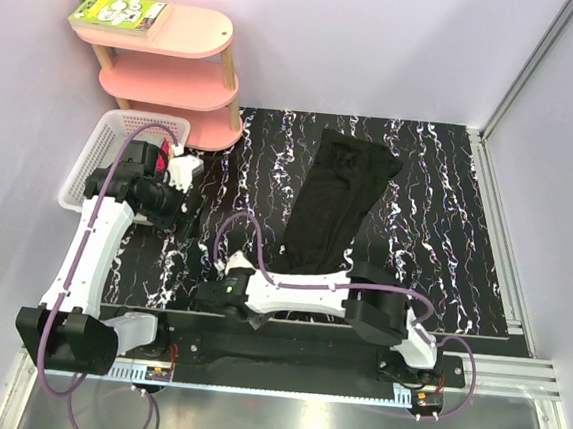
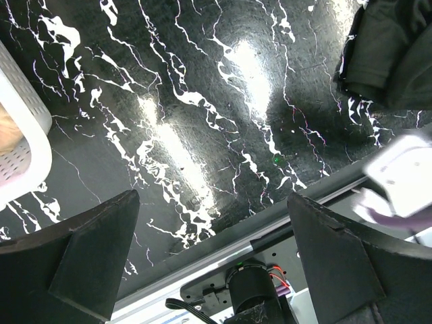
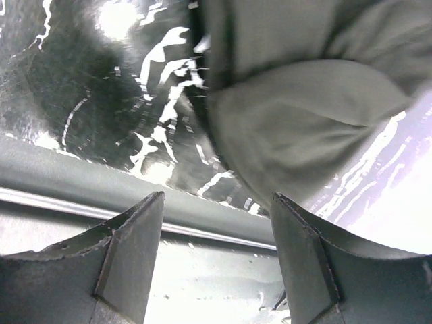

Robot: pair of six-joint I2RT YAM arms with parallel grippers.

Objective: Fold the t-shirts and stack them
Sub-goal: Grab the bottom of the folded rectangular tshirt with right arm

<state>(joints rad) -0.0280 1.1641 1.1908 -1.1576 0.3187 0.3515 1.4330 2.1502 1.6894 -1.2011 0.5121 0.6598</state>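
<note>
A black t-shirt (image 1: pixel 333 204) lies on the black marbled table as a long folded strip, its print hidden. It shows at the top right of the left wrist view (image 2: pixel 391 47) and at the top of the right wrist view (image 3: pixel 304 101). A bit of red cloth (image 1: pixel 157 161) shows in the white basket, partly hidden by my left arm. No grey shirt is in view. My left gripper (image 1: pixel 188 216) (image 2: pixel 212 223) is open and empty above the table beside the basket. My right gripper (image 1: pixel 209 293) (image 3: pixel 216 223) is open and empty, low near the table's front edge, left of the shirt's near end.
The white lattice basket (image 1: pixel 91 152) (image 2: pixel 20 155) stands at the left edge. A pink tiered shelf (image 1: pixel 180 50) with a green box (image 1: pixel 119 11) on top stands at the back left. Metal rails (image 1: pixel 497 223) border the table.
</note>
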